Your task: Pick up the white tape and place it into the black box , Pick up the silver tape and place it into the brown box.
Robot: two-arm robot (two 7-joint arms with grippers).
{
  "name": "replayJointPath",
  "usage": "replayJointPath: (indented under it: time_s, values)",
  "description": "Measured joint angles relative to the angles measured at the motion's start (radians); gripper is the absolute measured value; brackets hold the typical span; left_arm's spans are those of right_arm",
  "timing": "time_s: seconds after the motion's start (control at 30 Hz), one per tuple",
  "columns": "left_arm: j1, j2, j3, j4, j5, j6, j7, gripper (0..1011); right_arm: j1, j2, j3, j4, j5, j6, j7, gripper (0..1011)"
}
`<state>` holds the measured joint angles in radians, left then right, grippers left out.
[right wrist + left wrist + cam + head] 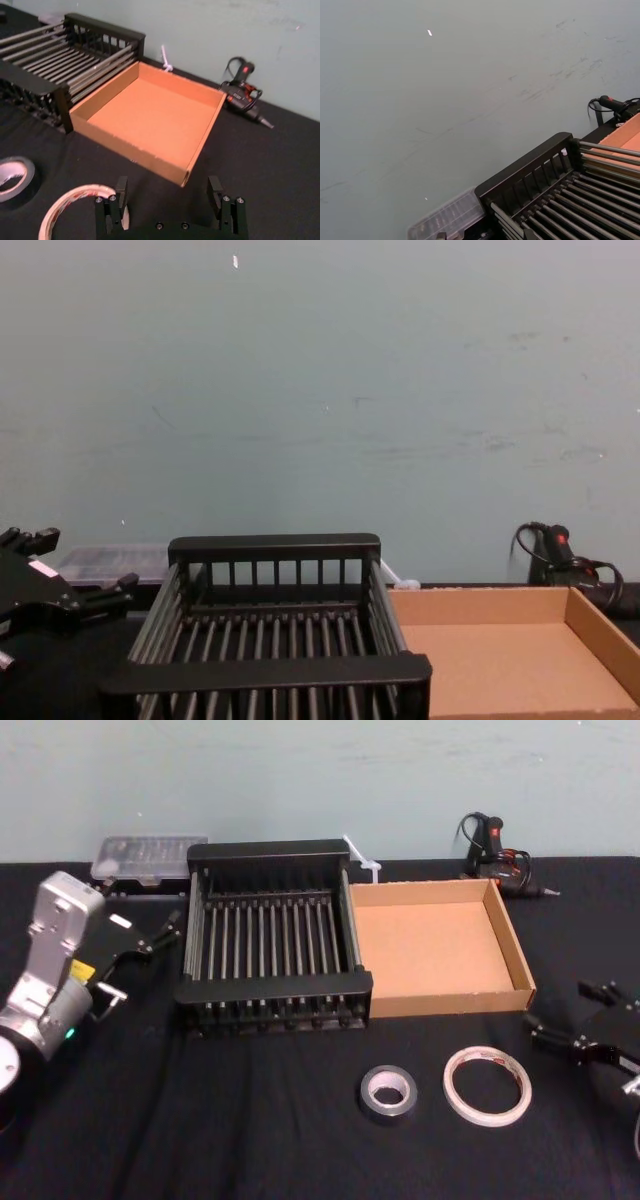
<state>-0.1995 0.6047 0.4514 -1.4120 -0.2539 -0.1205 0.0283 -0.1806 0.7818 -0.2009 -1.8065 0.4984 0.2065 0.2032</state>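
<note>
Head view | right gripper [558, 1008] spread wide, held and touched nothing | white tape [487, 1119] near its left side, apart | silver tape [388, 1114] beyond that | brown box [450, 1004] ahead | left gripper [160, 932] spread, empty, just left of black box [275, 988]

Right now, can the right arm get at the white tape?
Likely yes. The right gripper, fingers open, is close beside the white tape, which lies flat on the black table with nothing between them.
</note>
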Motion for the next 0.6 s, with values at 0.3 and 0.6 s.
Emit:
replayJointPath:
  time_s: [0.3,0.6]
  values:
    - [0.000,0.000,0.000,0.000,0.000,0.000,0.000,1001,0.015,-0.022,-0.027,0.026,-0.028,0.026,0.036,1002]
    - [0.000,0.000,0.000,0.000,0.000,0.000,0.000,1001,0.044,-0.053,-0.053,0.061,-0.054,0.057,0.073,1002]
